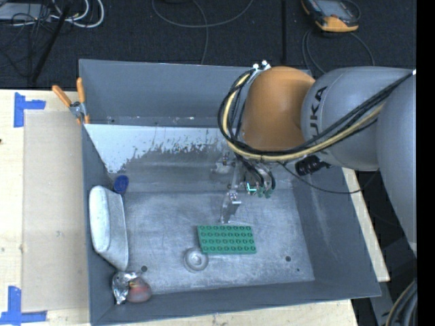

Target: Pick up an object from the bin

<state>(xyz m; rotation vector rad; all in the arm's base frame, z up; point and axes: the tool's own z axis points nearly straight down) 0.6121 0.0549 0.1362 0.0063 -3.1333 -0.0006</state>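
We see a grey bin (306, 236), its far wall streaked pale. Near the middle lies a green plate (227, 239) patterned with rows of studs. At the left are a white oblong (102, 223) and a small blue piece (121, 184). We make out a silver disc (196, 259), and in the near left corner silver foil (122, 287) beside a reddish lump (141, 291). The arm's cover (275, 111) is orange and its cables (224, 114) are black and yellow.

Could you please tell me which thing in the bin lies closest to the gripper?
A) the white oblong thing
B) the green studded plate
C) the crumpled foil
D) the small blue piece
B: the gripper hangs right at the far edge of the green studded plate, whereas the other three lie along the view's left side of the bin.
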